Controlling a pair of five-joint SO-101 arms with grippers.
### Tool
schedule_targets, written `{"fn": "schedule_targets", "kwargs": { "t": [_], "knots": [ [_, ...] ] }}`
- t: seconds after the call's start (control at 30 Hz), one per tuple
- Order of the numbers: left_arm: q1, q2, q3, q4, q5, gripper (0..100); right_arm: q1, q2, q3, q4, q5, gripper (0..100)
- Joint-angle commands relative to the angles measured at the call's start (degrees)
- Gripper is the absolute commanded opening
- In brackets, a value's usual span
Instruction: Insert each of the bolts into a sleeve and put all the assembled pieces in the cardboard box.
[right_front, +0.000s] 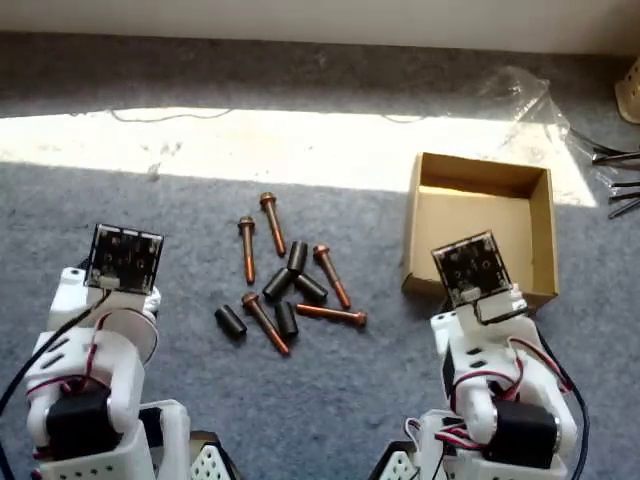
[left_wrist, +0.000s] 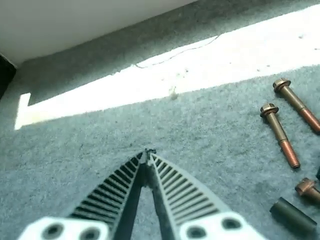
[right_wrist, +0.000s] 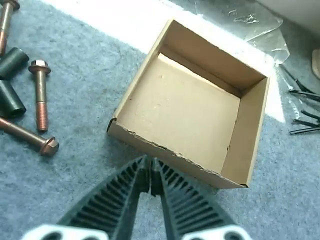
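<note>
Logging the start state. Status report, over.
Left gripper shut, right gripper shut, both empty. Bolts and sleeves loose on carpet, none assembled. Cardboard box empty. Plastic bag lies beyond box.

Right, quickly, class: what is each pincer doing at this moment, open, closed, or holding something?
Left pincer: closed, holding nothing.
Right pincer: closed, holding nothing.

I see five copper-coloured bolts (right_front: 332, 315) with flanged hex heads lying flat on the grey carpet (right_front: 350, 400) in front of me. They are scattered at mixed angles in one loose cluster with five short black cylindrical sleeves (right_front: 230, 321), and every bolt is outside a sleeve. To the right of the cluster a shallow brown cardboard box (right_front: 485, 172) sits upright, open-topped, its bare floor showing.
</note>
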Motion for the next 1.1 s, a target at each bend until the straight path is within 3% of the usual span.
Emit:
{"fn": "schedule_targets", "kwargs": {
  "t": [0.0,0.17,0.4,0.57,0.77,1.07],
  "knots": [
    [4.00,18.24,-8.66,1.41,-0.35,1,0.13,11.56,-6.73,0.22,-1.23,1.1],
    [8.57,33.63,-13.85,4.48,-0.09,1,-2.77,25.27,-13.93,0.66,-4.48,1.1],
    [9.01,49.36,-17.98,4.75,9.32,1,-10.33,42.33,-21.41,0.92,-4.57,1.6],
    [9.01,57.36,-14.99,4.75,9.32,1,-15.96,54.55,-28.88,7.08,-4.04,15.4],
    [8.84,58.51,-7.43,2.37,9.23,1,-25.01,66.33,-37.23,9.89,-0.53,19.6],
    [8.84,53.76,2.68,-10.02,9.23,1,-38.81,75.65,-49.36,15.08,-0.26,19.6]
  ]
}}
